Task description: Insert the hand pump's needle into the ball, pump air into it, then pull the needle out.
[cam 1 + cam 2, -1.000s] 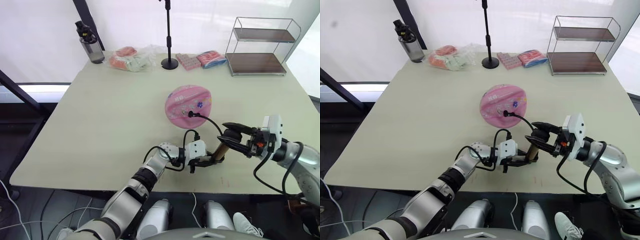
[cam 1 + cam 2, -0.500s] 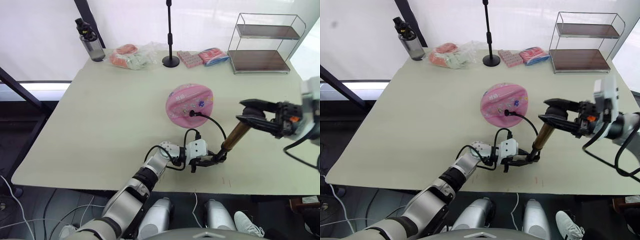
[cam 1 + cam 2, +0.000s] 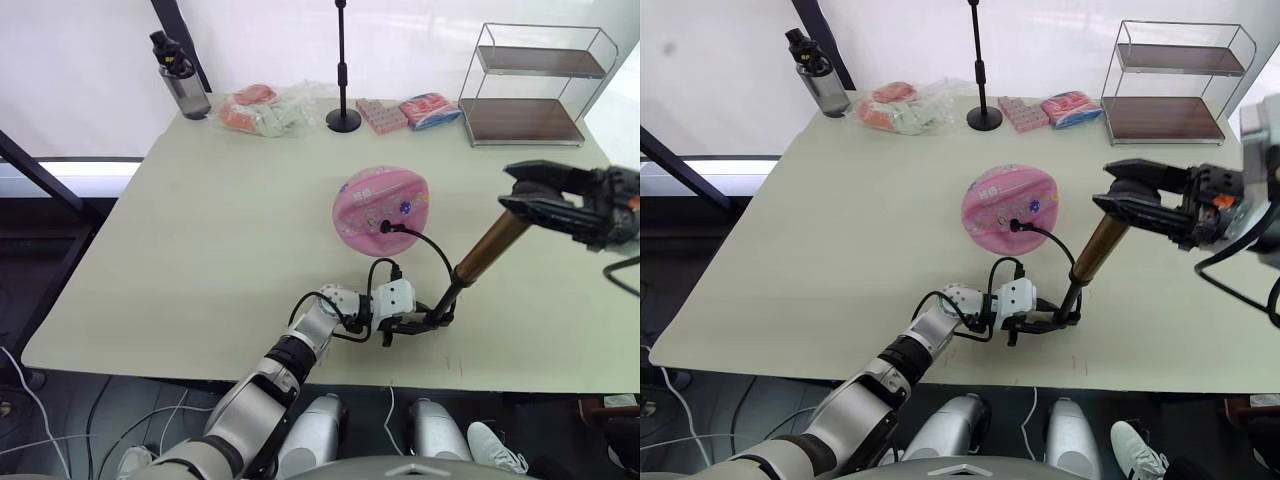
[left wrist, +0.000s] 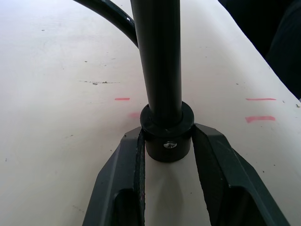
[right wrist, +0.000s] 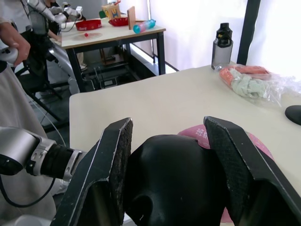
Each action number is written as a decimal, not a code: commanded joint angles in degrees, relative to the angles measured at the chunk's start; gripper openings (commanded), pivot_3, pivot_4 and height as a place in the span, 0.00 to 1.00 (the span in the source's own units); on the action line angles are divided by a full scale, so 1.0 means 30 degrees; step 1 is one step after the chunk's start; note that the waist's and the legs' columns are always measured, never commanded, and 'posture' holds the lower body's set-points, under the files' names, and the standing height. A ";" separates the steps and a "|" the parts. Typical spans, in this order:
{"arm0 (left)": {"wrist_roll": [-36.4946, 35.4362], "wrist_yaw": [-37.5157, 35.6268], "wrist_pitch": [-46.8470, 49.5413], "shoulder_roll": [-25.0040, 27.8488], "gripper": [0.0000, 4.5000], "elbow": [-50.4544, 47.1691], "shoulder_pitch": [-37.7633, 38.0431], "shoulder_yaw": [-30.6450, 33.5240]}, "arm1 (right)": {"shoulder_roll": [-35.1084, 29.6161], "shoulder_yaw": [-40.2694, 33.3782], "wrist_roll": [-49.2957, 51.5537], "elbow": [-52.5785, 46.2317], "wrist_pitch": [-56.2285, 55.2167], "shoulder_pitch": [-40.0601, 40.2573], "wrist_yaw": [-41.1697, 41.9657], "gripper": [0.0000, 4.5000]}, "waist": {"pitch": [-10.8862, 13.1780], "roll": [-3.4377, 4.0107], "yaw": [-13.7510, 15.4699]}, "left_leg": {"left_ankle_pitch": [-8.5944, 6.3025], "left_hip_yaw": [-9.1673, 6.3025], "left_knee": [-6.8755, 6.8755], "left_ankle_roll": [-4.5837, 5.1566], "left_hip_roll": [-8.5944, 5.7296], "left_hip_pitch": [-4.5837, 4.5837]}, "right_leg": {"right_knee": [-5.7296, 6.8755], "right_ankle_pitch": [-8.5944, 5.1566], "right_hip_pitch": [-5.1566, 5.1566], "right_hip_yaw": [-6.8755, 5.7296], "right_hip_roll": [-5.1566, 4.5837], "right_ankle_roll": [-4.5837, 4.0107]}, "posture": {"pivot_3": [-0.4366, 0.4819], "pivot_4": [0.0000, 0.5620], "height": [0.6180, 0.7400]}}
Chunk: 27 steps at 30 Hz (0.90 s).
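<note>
the left pincer (image 3: 418, 325) is clenched on the round black foot of the hand pump (image 3: 487, 250), low on the matte tabletop (image 3: 200, 250). the right pincer (image 3: 530, 190) grasps its smooth black handle. the thin hose's needle (image 3: 384, 227) sits in the pink rubber ball (image 3: 380, 202).

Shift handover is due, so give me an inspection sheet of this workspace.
Surface: pale table, small red marks near the front edge.
Job's things: ball mid-table, hose plugged into it; hand pump tilted, drawn out long.
Clutter: bottle, plastic bag, stand, packets, wire shelf.
Grippers: left gripper clamps the pump's base; right gripper grips the handle.
Cables: black hose loops across the table.
Surroundings: person and another table in the right wrist view.
</note>
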 commanded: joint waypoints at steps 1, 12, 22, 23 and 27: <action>0.1288 -0.0047 0.0680 0.0536 0.24 0.1331 0.0742 -0.0815 | 0.1121 0.1464 -0.3157 -0.0796 -0.1656 0.2390 0.0092 0.45 | -0.0073 -0.0093 -0.0009 | -0.0028 -0.0001 -0.0003 0.0049 -0.0004 0.0033 | 0.0003 0.0000 0.0016 -0.0006 -0.0001 0.0001 | 0.48 0.27 0.96; 0.1355 0.0016 0.0676 0.0608 0.24 0.1333 0.0757 -0.0880 | 0.3952 0.5496 -0.8912 0.1389 -0.6548 0.5179 0.1194 0.45 | -0.0094 -0.0115 -0.0040 | -0.0014 -0.0013 -0.0013 0.0026 0.0007 0.0209 | 0.0046 0.0000 0.0160 -0.0002 0.0045 -0.0008 | 0.48 0.27 0.96; 0.1385 0.0086 0.0723 0.0597 0.24 0.1296 0.0787 -0.0859 | 0.5264 0.6681 -1.0911 0.2807 -0.8893 0.6143 0.1577 0.45 | -0.0132 -0.0111 -0.0052 | -0.0016 -0.0034 -0.0026 0.0026 0.0014 0.0302 | 0.0032 -0.0004 0.0259 -0.0013 0.0062 -0.0008 | 0.48 0.27 0.96; 0.1384 0.0086 0.0723 0.0603 0.24 0.1294 0.0796 -0.0856 | 0.5198 0.6295 -1.0366 0.2575 -0.8518 0.5908 0.1458 0.45 | -0.0133 -0.0112 -0.0052 | -0.0016 -0.0034 -0.0025 0.0026 0.0014 0.0303 | 0.0032 -0.0003 0.0259 -0.0013 0.0062 -0.0008 | 0.48 0.27 0.96; 0.1371 0.0085 0.0731 0.0632 0.24 0.1297 0.0815 -0.0846 | 0.4199 0.4872 -0.8267 0.1466 -0.6474 0.5182 0.1399 0.45 | -0.0128 -0.0102 -0.0041 | -0.0016 -0.0039 -0.0024 0.0026 0.0015 0.0300 | 0.0033 -0.0003 0.0261 -0.0013 0.0060 -0.0010 | 0.48 0.27 0.96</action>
